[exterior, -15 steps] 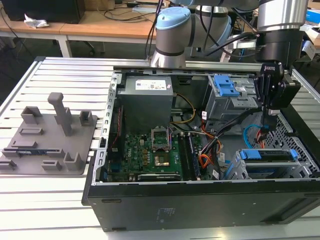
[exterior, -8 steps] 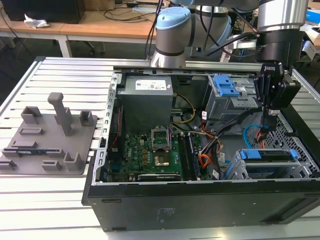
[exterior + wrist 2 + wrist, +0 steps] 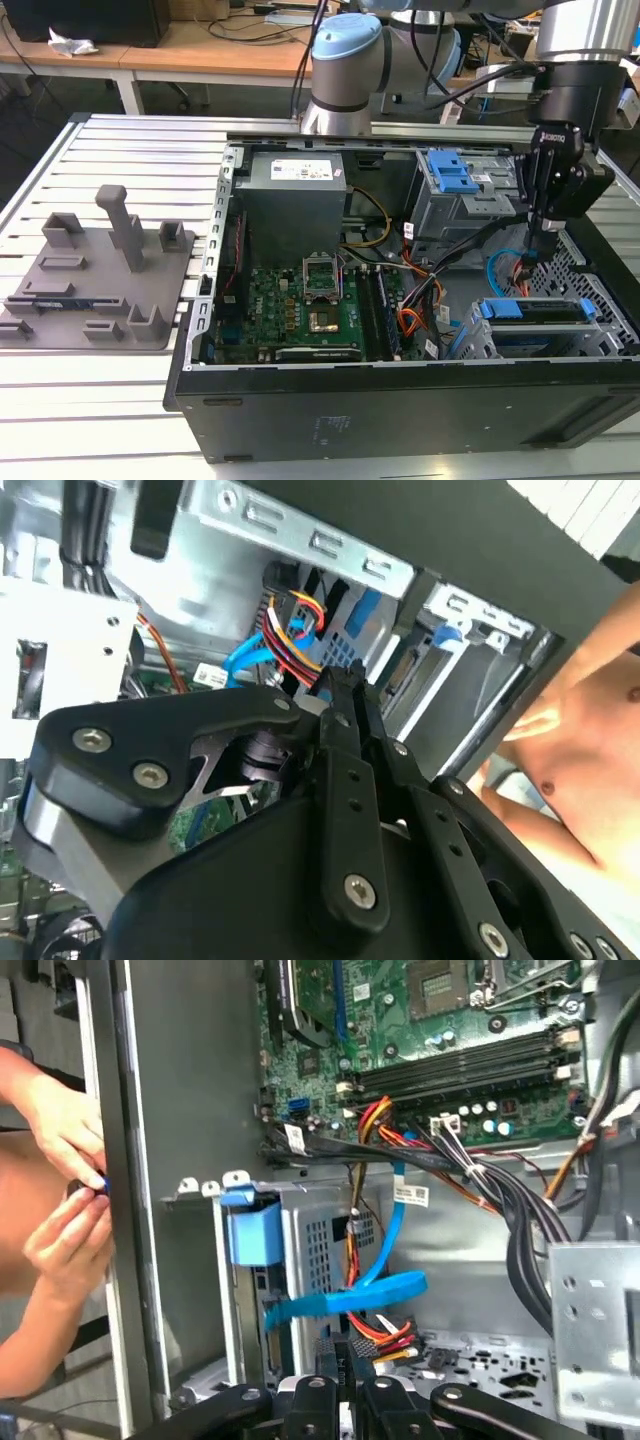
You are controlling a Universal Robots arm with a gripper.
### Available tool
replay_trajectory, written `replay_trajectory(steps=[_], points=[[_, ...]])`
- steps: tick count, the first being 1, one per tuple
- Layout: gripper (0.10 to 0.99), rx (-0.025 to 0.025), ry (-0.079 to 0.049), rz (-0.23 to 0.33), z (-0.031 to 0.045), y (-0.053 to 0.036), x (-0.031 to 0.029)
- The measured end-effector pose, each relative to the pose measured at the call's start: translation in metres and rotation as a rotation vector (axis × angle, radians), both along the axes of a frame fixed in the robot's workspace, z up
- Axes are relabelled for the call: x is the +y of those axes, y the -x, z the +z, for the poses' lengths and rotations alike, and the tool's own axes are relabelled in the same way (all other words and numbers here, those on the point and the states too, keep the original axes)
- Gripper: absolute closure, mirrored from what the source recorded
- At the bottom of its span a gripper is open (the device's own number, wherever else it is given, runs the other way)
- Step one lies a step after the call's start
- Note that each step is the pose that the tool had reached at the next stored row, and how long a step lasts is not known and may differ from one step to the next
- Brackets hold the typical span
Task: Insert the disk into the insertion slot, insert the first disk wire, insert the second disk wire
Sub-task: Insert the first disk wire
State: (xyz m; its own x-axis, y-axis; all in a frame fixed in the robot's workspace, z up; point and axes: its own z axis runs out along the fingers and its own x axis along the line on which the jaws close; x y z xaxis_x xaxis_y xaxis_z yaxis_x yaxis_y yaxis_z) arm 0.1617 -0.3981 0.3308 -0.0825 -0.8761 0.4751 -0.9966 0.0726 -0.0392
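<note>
- Pincer nipped shut on thin red-orange-black wire bundle; hold looks marginal, so it could twist or slip.
- Looped light-blue cable just beside: snag risk.

Exterior view: 1 black open-sided metal PC case, w/ 1 green motherboard, 1 grey boxy power supply and 1 silver hard drive in blue plastic frame at the board's 4 o'clock. 1 grey moulded fixture plate at the case's 9 o'clock. First wrist view: 1 thin light-blue cable, 1 red-orange-black wire bundle, 2 bare hands.
</note>
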Motion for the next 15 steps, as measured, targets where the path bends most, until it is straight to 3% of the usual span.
replay_trajectory(steps=[3, 5, 9, 11, 15], points=[[0.925, 0.0015, -0.034, 0.000, 0.0007, -0.0020, -0.0046], [0.925, 0.0022, -0.043, -0.002, 0.0030, -0.0020, -0.0079], [0.925, 0.0118, -0.073, -0.002, 0.0056, -0.0019, -0.0146], [0.925, 0.0144, -0.094, -0.002, 0.0060, -0.0021, -0.0181], [0.925, 0.0150, -0.137, -0.002, 0.0091, -0.0025, -0.0266]])
